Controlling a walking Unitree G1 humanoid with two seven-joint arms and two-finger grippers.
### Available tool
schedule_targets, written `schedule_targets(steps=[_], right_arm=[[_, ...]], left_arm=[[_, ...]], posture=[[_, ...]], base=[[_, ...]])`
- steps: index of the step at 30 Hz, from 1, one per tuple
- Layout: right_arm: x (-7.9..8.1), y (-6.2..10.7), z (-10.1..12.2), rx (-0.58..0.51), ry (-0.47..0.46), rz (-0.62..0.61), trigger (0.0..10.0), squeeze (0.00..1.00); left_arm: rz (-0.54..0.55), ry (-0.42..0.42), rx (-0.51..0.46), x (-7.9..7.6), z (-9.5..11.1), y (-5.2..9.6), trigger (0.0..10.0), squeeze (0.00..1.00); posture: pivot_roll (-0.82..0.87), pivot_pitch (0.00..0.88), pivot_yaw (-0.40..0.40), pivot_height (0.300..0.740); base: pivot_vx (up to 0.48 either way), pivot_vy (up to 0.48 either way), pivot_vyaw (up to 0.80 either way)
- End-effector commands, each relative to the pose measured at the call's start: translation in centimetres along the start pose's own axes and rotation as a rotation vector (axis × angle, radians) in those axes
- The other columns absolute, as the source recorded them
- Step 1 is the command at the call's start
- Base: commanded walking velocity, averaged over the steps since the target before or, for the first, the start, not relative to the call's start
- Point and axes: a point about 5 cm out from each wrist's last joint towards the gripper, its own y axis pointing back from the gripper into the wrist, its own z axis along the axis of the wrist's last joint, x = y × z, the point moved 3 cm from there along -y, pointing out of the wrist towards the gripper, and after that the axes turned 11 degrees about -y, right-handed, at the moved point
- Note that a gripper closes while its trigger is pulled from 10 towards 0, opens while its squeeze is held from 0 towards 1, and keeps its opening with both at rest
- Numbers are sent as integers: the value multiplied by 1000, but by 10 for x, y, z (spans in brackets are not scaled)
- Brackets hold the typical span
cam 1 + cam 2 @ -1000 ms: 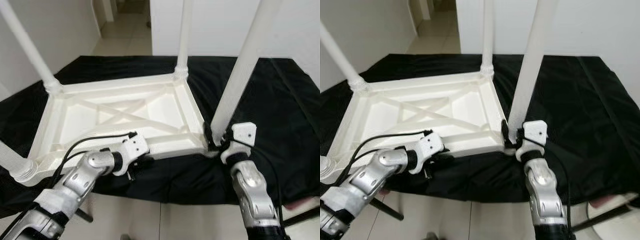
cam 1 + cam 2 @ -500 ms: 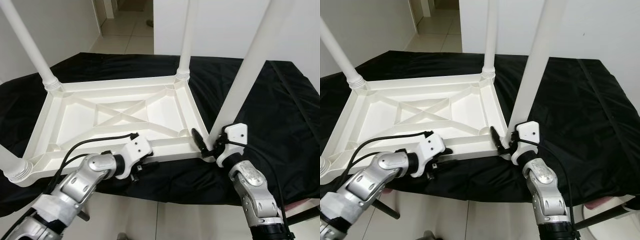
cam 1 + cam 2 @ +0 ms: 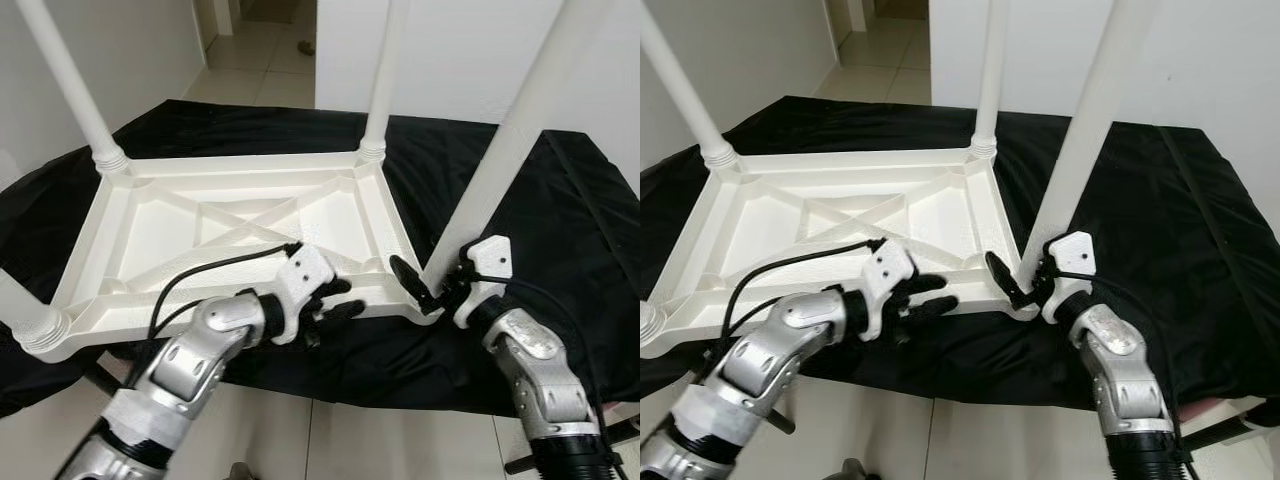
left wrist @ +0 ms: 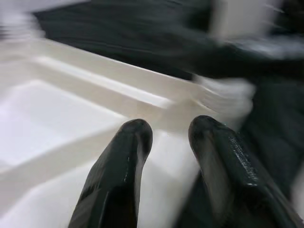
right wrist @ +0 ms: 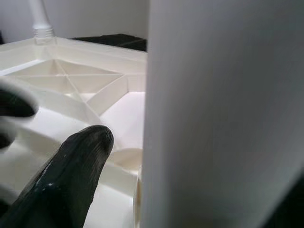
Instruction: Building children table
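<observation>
Upturned table (image 3: 230,215), near rim between left tool (image 3: 340,299) and right tool (image 3: 425,290)

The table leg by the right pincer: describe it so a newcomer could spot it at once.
A white table lies upside down on a black cloth. At its near right corner stands the leg, beside the right pincer. Among the legs it looms thickest in the head views, being nearest the camera.

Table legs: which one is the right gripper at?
The near-right leg, at the table's corner closest to the robot's right. The right gripper straddles its base; the other legs stand clear.
</observation>
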Motion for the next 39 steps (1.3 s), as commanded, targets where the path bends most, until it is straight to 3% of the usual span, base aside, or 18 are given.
schedule_targets(steps=[1, 4, 5, 6, 7, 8, 10, 16, 19, 20, 22, 28, 36, 37, 39], right_arm=[[-1, 3, -8, 44, -16, 25, 10000, 0], [-2, 6, -14, 89, -21, 69, 9725, 0], [-1, 7, -15, 96, -34, 86, 8824, 0], [-1, 7, -15, 96, -34, 86, 8824, 0], [0, 8, -17, 111, -36, 104, 2824, 0], [1, 8, -18, 117, -43, 119, 549, 0], [1, 8, -20, 131, -44, 127, 0, 0], [-1, 6, -22, 121, -88, 117, 0, 0], [0, 0, -21, 96, -84, 31, 0, 0], [-2, -3, -21, 71, -135, -42, 0, 0], [-2, -3, -21, 71, -135, -42, 0, 0], [2, -4, -34, 52, -196, -322, 0, 0], [15, -4, -38, 64, -179, -440, 0, 0], [16, -1, -45, 122, -156, -582, 0, 0], [16, -1, -45, 122, -156, -582, 0, 0]], left_arm=[[49, 30, 28, 3, -5, 3, 10000, 0], [37, 49, 30, -8, -4, 1, 10000, 0], [25, 48, 31, -11, -4, 1, 10000, 0], [25, 48, 31, -11, -4, 1, 10000, 0], [16, 48, 37, -14, -4, 0, 10000, 0], [2, 48, 38, -16, -4, 1, 10000, 0], [-11, 47, 40, -19, -4, 1, 10000, 0], [-3, 49, 40, -20, -3, -1, 10000, 0], [4, 55, 47, -22, -2, -1, 10000, 0], [2, 52, 49, -23, -2, -1, 10000, 0], [2, 52, 49, -23, -2, -1, 10000, 0], [38, 81, 61, -22, -5, -2, 10000, 0], [57, 109, 66, -20, -7, 0, 10000, 0], [49, 102, 64, -20, -9, 2, 10000, 0], [49, 102, 64, -20, -9, 2, 10000, 0]], posture=[[5, 26, -2, 740], [9, 26, -3, 740], [13, 28, -6, 740], [13, 28, -6, 740], [13, 28, -6, 740], [15, 30, -7, 740], [17, 31, -8, 740], [20, 35, -9, 740], [20, 41, -14, 740], [23, 43, -16, 740], [23, 43, -16, 740], [22, 50, -22, 740], [18, 47, -31, 740], [-3, 46, -37, 740], [-3, 46, -37, 740]], base=[[0, 0, 0], [0, 0, 0], [0, 0, 0], [0, 0, 0], [0, 0, 0], [0, 0, 0], [0, 0, 0], [0, 0, 0], [0, 0, 0], [0, 0, 0], [0, 0, 0], [0, 0, 0], [0, 0, 0], [0, 0, 0], [0, 0, 0]])
